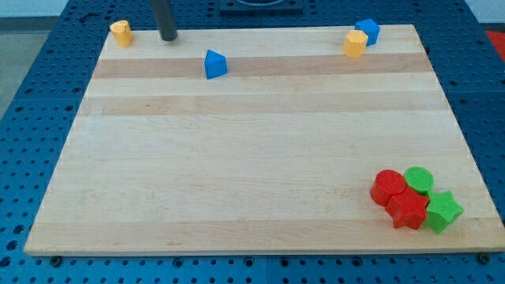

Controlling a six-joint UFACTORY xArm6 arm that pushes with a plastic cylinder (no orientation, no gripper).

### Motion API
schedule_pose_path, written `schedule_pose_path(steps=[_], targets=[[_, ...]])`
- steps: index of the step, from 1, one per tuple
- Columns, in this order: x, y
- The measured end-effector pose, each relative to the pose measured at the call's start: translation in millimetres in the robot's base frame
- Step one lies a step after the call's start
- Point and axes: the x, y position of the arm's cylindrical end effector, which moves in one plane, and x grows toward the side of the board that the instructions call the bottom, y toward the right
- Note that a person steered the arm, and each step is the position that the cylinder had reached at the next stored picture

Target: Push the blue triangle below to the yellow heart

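The blue triangle (215,64) lies near the top of the wooden board (237,158), left of centre. The yellow heart (120,33) sits at the board's top left corner. My tip (169,37) rests on the board near its top edge, between the two, up and to the left of the blue triangle and to the right of the yellow heart. It touches neither block.
A yellow block (355,43) and a blue block (367,31) touch at the top right. At the bottom right a red cylinder (387,187), a red star (408,210), a green cylinder (419,179) and a green star (442,211) are clustered.
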Motion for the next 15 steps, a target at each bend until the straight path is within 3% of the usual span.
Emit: schedule_pose_path(steps=[2,4,8,11,15], targets=[[23.9,106.0],[84.6,111.4],[73.7,5.7],[96.4,-35.6],[75.5,-114.5]])
